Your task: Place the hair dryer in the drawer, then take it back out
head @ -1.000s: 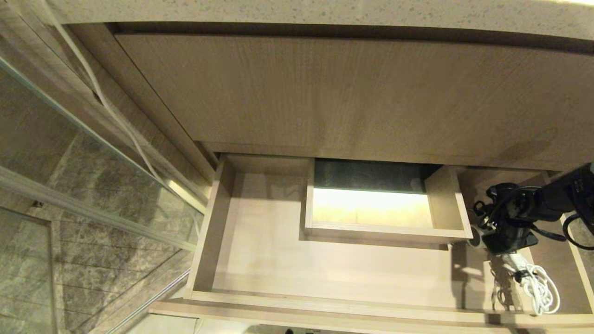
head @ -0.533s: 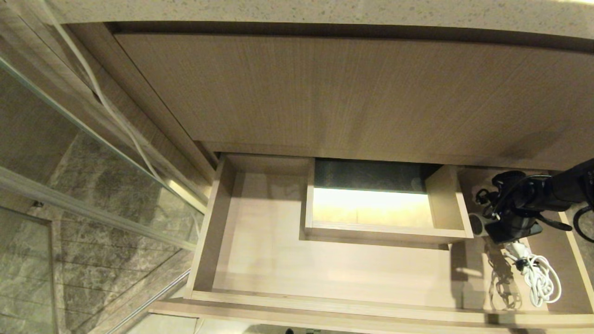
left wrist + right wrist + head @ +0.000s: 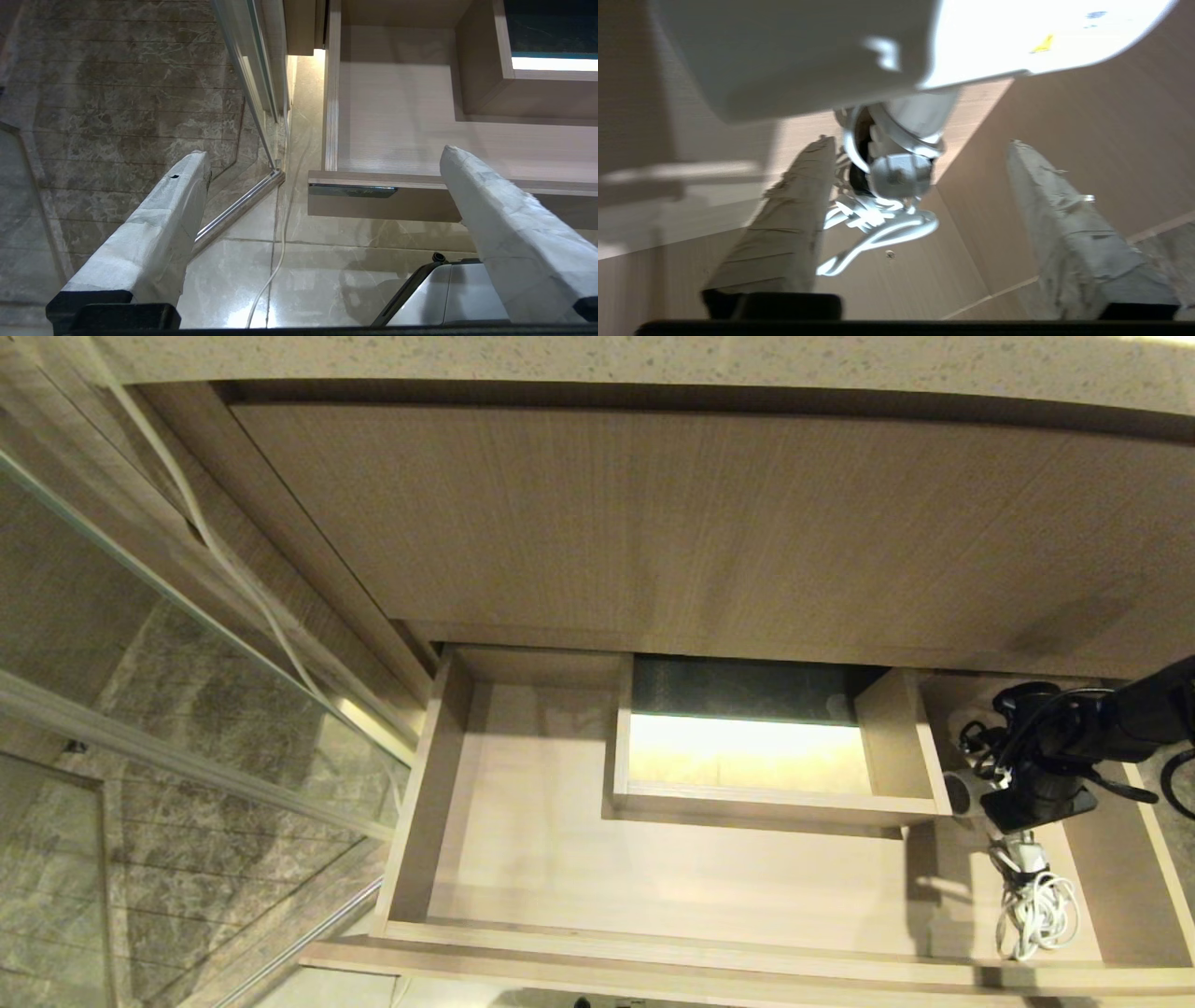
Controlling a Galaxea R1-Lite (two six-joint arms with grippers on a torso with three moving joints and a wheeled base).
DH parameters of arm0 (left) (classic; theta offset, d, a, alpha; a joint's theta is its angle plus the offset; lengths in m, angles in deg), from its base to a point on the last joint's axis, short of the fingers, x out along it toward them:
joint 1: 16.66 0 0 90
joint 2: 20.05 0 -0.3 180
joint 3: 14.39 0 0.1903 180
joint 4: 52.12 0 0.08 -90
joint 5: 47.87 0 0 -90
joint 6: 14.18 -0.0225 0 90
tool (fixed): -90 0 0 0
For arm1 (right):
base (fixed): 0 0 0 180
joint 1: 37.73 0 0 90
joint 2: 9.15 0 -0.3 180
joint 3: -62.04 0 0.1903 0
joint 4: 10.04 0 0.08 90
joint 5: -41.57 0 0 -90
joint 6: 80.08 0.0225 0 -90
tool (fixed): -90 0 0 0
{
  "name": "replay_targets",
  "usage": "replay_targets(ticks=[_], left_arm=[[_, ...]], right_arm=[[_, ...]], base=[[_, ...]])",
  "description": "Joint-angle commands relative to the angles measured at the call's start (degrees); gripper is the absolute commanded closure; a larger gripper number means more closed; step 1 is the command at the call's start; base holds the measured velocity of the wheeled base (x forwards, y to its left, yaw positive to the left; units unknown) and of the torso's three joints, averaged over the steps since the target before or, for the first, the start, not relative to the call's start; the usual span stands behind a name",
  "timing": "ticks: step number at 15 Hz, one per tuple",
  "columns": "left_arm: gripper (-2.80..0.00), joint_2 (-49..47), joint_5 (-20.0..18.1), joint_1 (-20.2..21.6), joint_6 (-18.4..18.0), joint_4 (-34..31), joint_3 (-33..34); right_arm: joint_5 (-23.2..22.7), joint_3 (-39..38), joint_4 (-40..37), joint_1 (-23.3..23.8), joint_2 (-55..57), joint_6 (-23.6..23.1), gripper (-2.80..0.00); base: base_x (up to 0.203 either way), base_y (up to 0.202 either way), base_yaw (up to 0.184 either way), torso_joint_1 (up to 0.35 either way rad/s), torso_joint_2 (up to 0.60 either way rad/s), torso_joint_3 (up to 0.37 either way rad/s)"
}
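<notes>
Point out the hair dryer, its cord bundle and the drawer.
hair dryer point(image 3: 896, 177), right wrist view, on its grey handle end.
cord bundle point(image 3: 1034, 915), head view, on the white coils.
drawer point(image 3: 653, 877), head view, on its bare pale floor.

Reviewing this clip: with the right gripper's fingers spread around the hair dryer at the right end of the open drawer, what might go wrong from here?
1. The small white hair dryer lies between the open right gripper's fingers; pulling back could nudge it.
2. Its bundled white cord lies loose near the wide wood-grain drawer's front edge and could snag on a finger.
3. The boxed cut-out wall stands right beside the dryer, leaving little room for regrasping.
</notes>
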Motion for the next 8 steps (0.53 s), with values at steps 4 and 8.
replay_targets(ticks=[4,8], left_arm=[[-2.80,0.00,0.01,0.00,-0.01,-0.03,0.02],[-2.80,0.00,0.01,0.00,-0.01,-0.03,0.02]], right_arm=[[-0.19,-2.11,-0.16,-0.48,-8.71,-0.68,-2.80],[-3.91,-8.84,-1.18,-0.93,-23.26,-3.99,0.00]], base=[[0.000,0.000,0.000,0.000,0.00,0.000],[0.000,0.000,0.000,0.000,0.00,0.000]])
